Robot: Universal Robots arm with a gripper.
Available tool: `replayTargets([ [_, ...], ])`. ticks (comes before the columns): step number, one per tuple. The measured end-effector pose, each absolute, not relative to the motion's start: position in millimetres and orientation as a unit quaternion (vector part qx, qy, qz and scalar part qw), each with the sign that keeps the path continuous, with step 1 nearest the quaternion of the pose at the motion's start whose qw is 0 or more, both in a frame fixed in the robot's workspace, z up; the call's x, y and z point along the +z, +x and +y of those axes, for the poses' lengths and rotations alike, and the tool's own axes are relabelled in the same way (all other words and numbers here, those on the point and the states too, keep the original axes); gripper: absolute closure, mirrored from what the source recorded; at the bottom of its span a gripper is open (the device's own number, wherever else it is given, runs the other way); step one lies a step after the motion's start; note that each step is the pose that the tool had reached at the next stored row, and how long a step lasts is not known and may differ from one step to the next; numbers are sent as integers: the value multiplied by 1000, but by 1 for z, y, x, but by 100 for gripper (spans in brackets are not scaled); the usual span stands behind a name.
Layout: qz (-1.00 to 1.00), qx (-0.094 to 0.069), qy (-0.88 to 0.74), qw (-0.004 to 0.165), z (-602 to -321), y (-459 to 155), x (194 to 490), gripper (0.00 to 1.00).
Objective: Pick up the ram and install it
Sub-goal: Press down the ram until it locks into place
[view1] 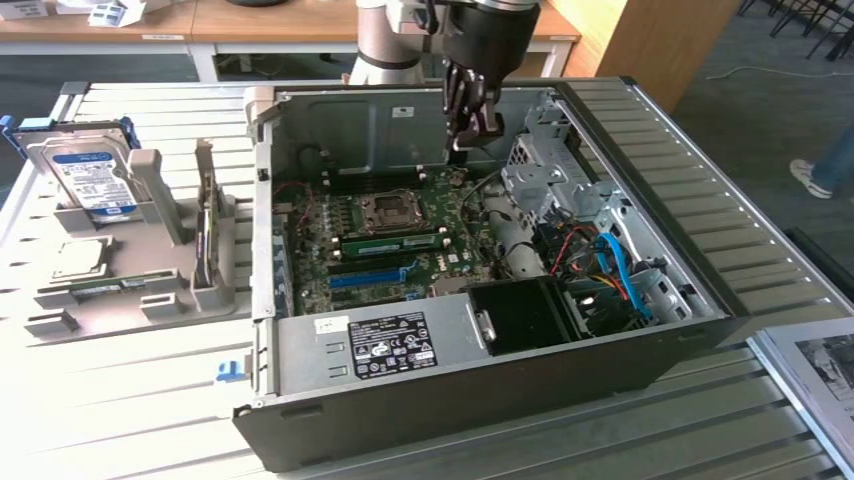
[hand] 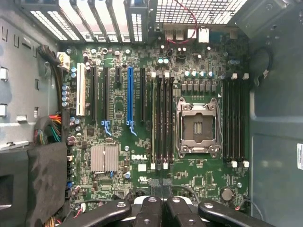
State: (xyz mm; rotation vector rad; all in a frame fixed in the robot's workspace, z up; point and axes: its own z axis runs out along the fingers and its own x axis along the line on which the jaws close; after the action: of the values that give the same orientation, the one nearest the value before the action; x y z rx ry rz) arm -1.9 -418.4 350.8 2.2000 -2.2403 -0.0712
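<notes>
The black gripper (view1: 461, 140) hangs shut, holding nothing, above the open grey computer case (view1: 441, 410). The long green ram stick (view1: 391, 241) sits in 1 motherboard slot beside the silver processor socket (view1: 391, 207).

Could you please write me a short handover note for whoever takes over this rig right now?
The gripper is shut, with nothing seen in it, and hangs above the motherboard inside the open case.
The ram stands in a slot beside the CPU socket.
Done: the ram is picked up and set in its slot.
Left: whether it is fully latched cannot be told from here.
</notes>
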Motion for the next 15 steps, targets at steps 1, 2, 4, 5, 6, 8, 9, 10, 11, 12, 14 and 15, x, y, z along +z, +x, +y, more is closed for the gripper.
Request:
replayTargets([
  [1,-713,-23,701,0,-418,-1,351,90],
  [2,-713,-23,701,0,-418,0,351,90],
  [4,-713,-23,701,0,-418,0,351,90],
  [5,-713,-23,700,0,-418,0,351,90],
  [6,-713,-23,700,0,-418,0,351,90],
  [8,-713,-23,700,0,-418,0,350,90],
  [9,-713,-23,700,0,-418,0,350,90],
  [10,-713,-23,700,0,-418,0,349,90],
  [11,-713,-23,700,0,-418,0,348,90],
  [12,-713,-23,700,0,-418,0,347,90],
  [14,-713,-23,701,0,-418,0,345,90],
  [15,-713,-23,701,0,-418,0,344,90],
])
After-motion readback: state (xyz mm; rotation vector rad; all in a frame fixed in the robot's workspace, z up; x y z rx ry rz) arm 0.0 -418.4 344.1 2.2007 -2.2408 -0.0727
